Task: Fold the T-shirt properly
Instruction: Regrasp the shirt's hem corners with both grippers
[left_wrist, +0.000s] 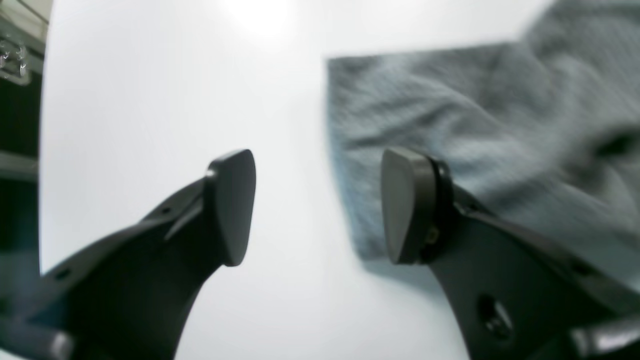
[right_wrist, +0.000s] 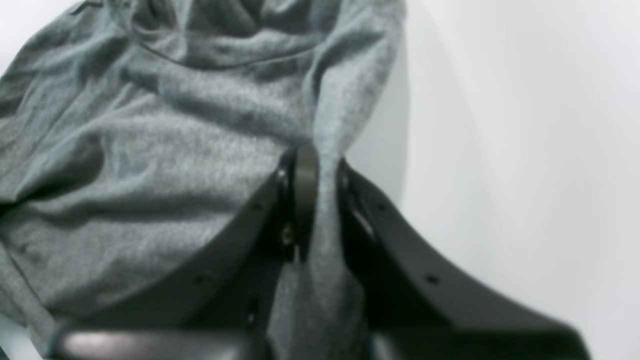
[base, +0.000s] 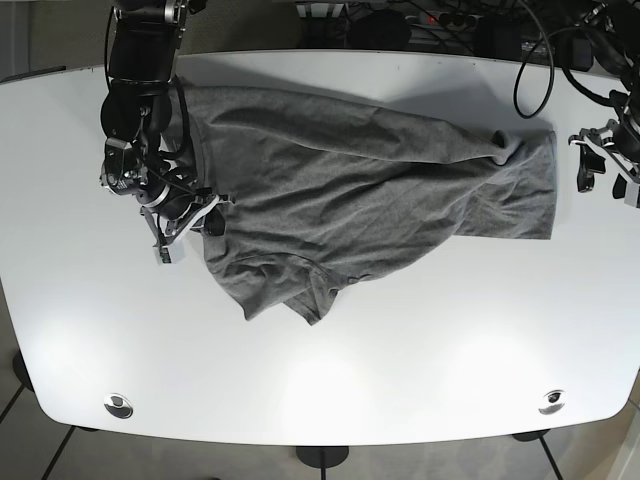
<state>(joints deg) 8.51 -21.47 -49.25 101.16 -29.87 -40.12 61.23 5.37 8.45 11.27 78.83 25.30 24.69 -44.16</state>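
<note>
A grey T-shirt (base: 350, 190) lies crumpled across the white table (base: 400, 350). My right gripper (base: 195, 212) at the shirt's left edge is shut on a fold of the shirt (right_wrist: 325, 200), with cloth pinched between its jaws. My left gripper (base: 600, 165) is open and empty, just right of the shirt's right edge. In the left wrist view the open gripper (left_wrist: 317, 205) hovers over bare table beside the cloth's straight edge (left_wrist: 450, 125).
Cables and dark equipment (base: 450, 25) lie along the table's far edge. Bare white tabletop stretches in front of the shirt, with two round fittings (base: 118, 405) near the front corners.
</note>
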